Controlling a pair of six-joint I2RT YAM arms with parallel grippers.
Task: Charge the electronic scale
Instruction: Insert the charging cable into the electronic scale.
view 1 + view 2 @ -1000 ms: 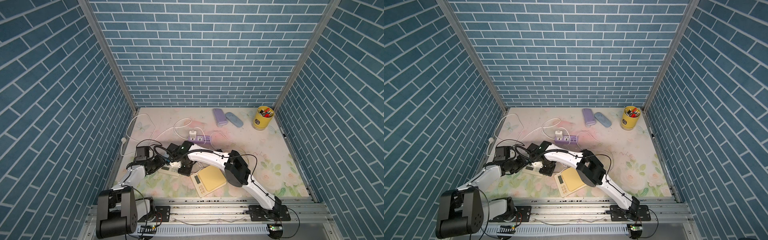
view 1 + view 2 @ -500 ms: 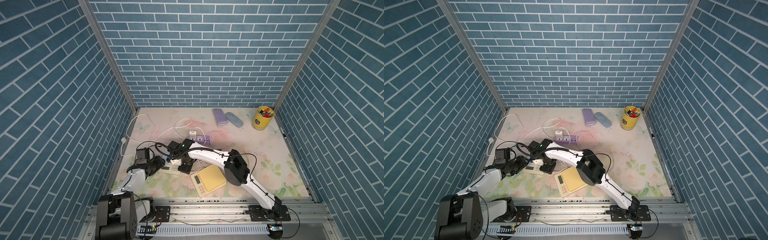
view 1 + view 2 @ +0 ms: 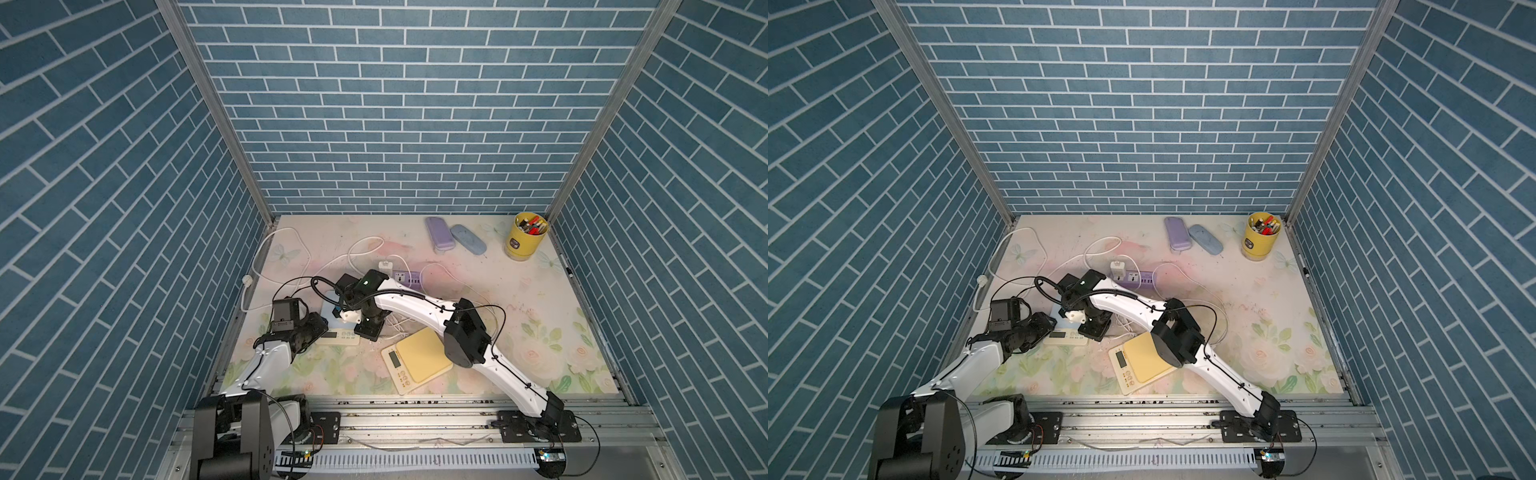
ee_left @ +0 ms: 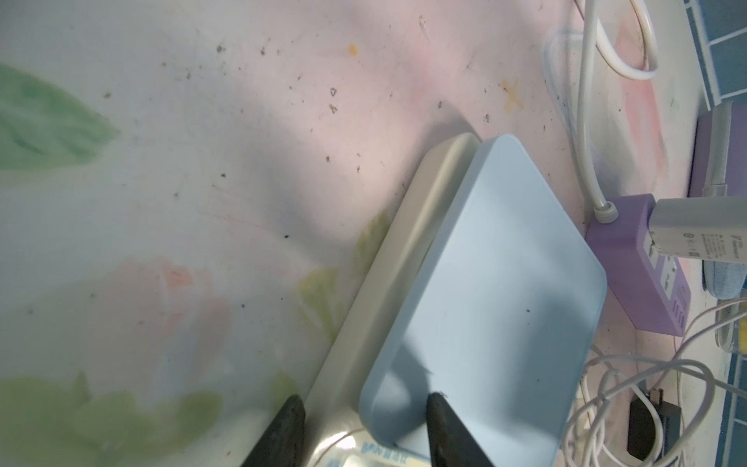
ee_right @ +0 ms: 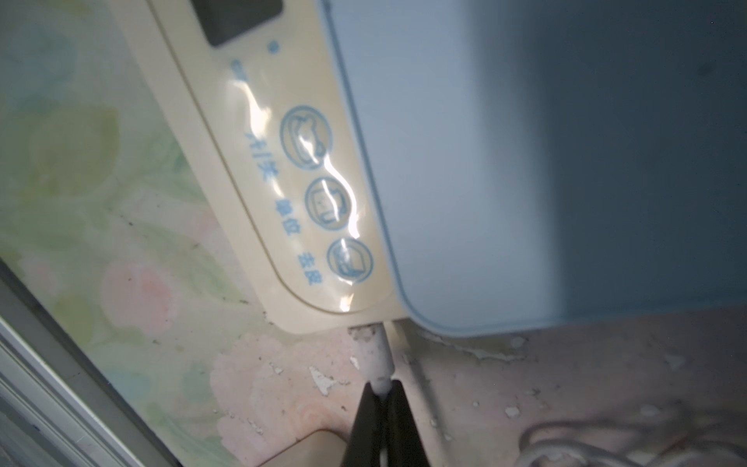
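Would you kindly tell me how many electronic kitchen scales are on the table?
2. The blue-topped cream scale lies left of centre; the yellow-topped cream scale sits nearer the front edge. None seems hidden.
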